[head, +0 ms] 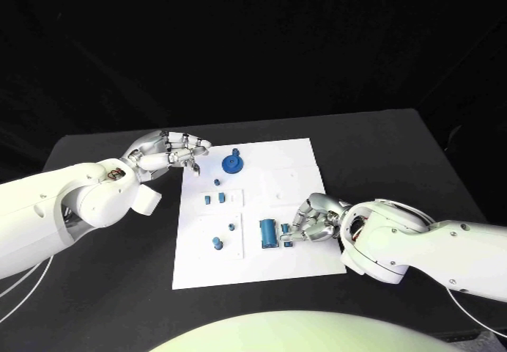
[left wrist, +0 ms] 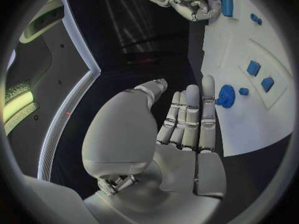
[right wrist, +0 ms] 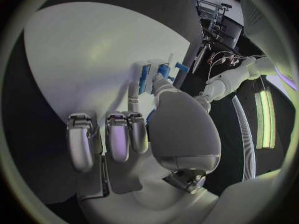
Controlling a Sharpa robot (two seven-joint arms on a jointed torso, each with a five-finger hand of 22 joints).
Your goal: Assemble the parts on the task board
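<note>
The left hand [head: 169, 152] is held open and empty at the white task board's [head: 285, 158] 10 o'clock corner, beside the round toothed blue part [head: 234, 160]. The right hand [head: 313, 220] is curled at 4 o'clock against the rectangular blue part [head: 269, 232]; a grip cannot be confirmed.

One board [head: 277, 163], white, on one black table [head: 380, 147].

Blue parts on board, counted from the head view:
- one gear [head: 234, 161], largest round piece;
- one long block [head: 268, 232], beside the right hand;
- two small blocks [head: 215, 197], side by side on the upper raised panel;
- one small peg [head: 217, 182] just above that panel;
- two small pegs [head: 217, 243] on the lower left panel, possibly one more, too small to tell;
- one small piece [head: 289, 232] at the right hand's fingertips, partly hidden.

Two hands: left [head: 169, 152], right [head: 315, 221].
</note>
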